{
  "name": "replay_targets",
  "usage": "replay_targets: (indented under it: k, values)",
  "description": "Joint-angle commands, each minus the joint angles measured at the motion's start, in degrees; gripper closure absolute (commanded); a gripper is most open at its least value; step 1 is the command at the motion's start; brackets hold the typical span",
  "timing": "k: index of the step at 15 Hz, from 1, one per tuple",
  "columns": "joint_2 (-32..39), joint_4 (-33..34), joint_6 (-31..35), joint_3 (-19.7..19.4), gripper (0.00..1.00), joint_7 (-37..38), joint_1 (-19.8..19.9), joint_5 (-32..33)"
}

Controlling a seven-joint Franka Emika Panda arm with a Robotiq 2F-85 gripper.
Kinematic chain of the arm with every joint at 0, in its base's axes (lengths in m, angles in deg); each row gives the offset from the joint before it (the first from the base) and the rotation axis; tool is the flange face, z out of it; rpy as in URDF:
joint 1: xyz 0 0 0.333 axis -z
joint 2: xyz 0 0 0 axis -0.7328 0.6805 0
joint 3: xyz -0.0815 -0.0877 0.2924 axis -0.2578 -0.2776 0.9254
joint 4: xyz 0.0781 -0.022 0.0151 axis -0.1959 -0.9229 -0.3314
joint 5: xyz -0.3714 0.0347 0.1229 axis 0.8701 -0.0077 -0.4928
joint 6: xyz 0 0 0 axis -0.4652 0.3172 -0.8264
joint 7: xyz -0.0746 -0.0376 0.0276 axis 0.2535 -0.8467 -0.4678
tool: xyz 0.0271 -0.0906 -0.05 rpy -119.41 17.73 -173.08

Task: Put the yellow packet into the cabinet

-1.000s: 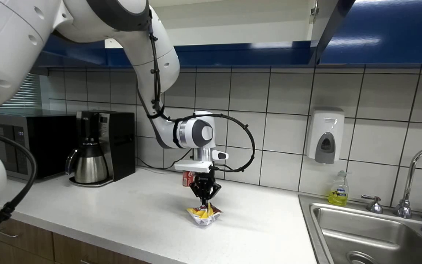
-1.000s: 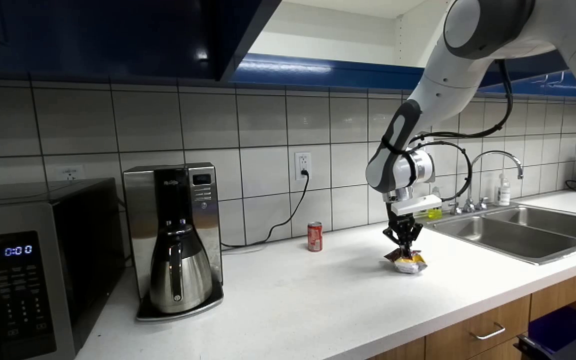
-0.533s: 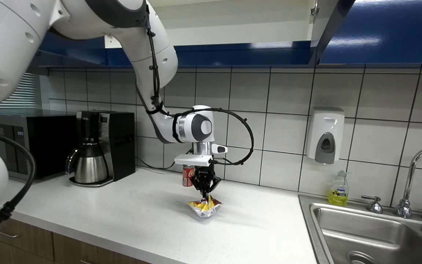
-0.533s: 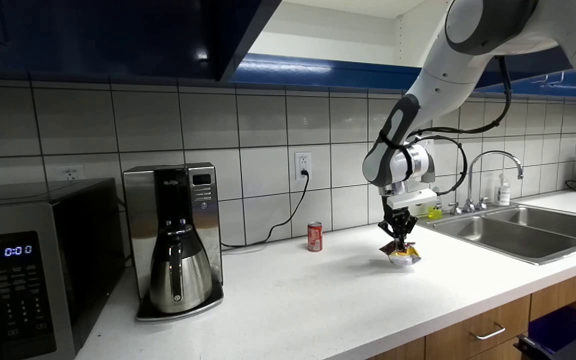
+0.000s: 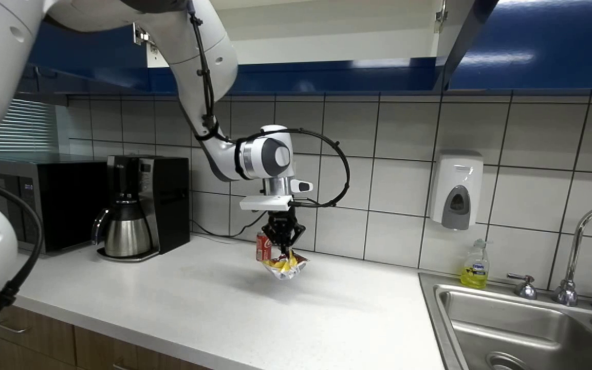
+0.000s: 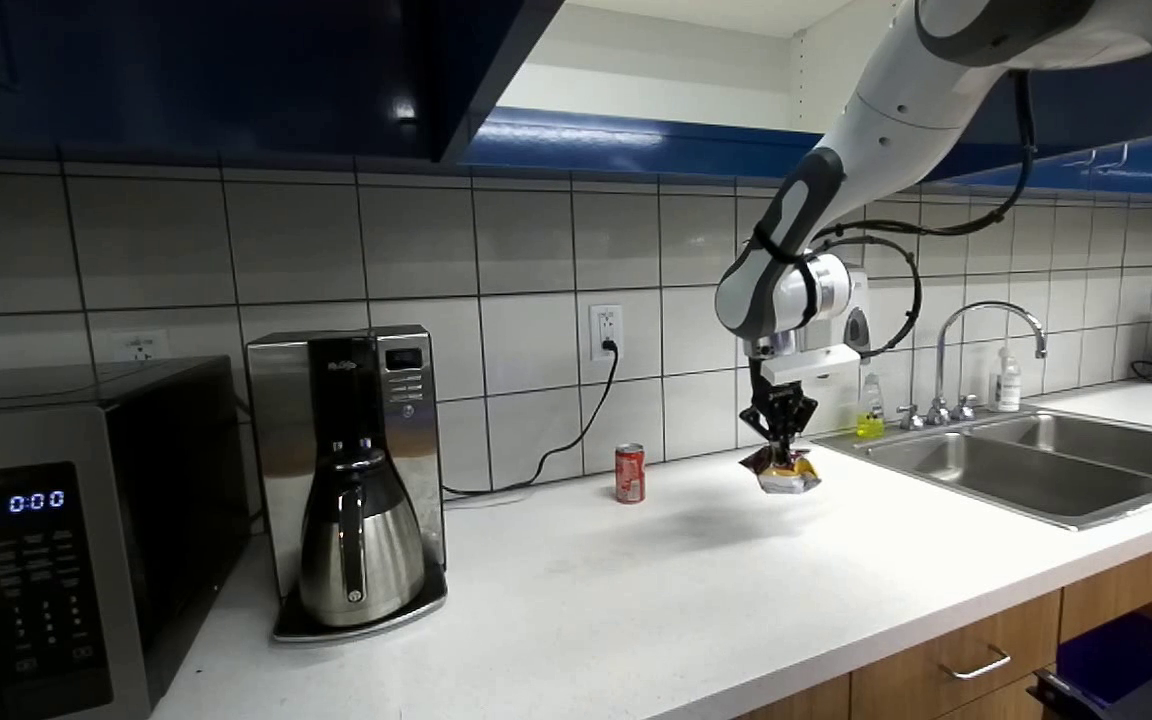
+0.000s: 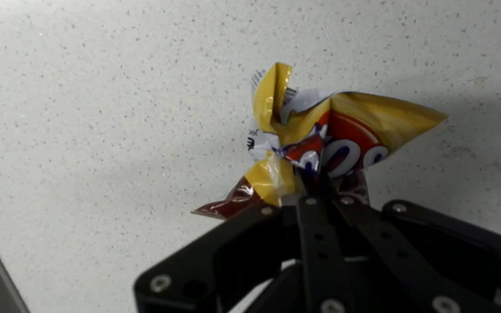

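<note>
The counter [image 6: 556, 610] is white, flecked with small dark specks in the wrist view. A coffee maker [image 6: 344, 400] stands upright on it. Just beside the coffee maker sits a microwave [image 6: 86, 535]. On the coffee maker's opposite side, a black cord [image 6: 496, 491] lies partly on the surface, a red can [image 6: 629, 473] stands upright, and, well apart, a metal sink [image 6: 1011, 480] is set in.

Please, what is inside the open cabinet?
White inner walls of the cabinet show; its blue lower edge hides the floor and anything low there; the arm covers part too.
</note>
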Motion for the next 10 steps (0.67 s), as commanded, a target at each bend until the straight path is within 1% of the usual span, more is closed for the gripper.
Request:
replay_targets:
  k: [1, 6, 10]
  values:
    - [-5.5, -3.7, -1.6, 0.4, 1.0, 1.7, -0.8, 2.1]
    - [-13.9, -11.9, -2.1, 1.1, 1.0, 0.9, -1.2, 2.3]
    - [-23.2, -19.9, -3.7, 2.2, 1.0, 0.3, -1.2, 3.2]
